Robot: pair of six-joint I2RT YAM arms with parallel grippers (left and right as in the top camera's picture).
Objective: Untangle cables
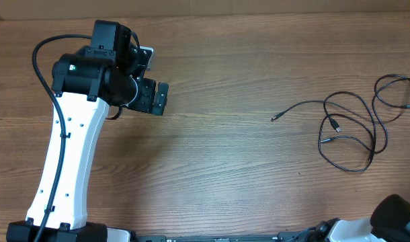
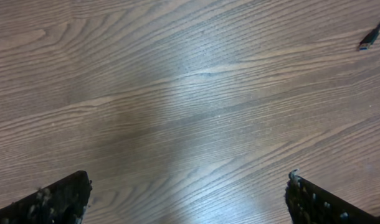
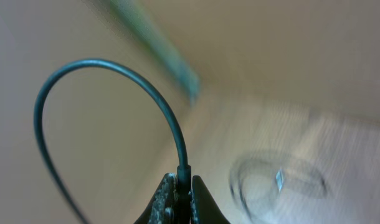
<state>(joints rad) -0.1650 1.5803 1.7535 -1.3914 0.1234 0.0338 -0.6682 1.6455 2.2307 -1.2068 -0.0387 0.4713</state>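
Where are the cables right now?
Overhead view: the cables lie in loose loops at the right of the table, far from the left gripper; right wrist view: one thin cord sits pinched in the right gripper.

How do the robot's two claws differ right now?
The left claw is spread wide and empty; the right claw is pinched shut on a thin dark cord. The left claw points down at the wooden table; the right claw points out across it. Both have dark fingers.

The cables (image 1: 356, 131) lie at the right of the table (image 1: 225, 175), one plug end (image 1: 273, 119) reaching toward the middle; my left pincer (image 1: 156, 77) hangs over its far left.
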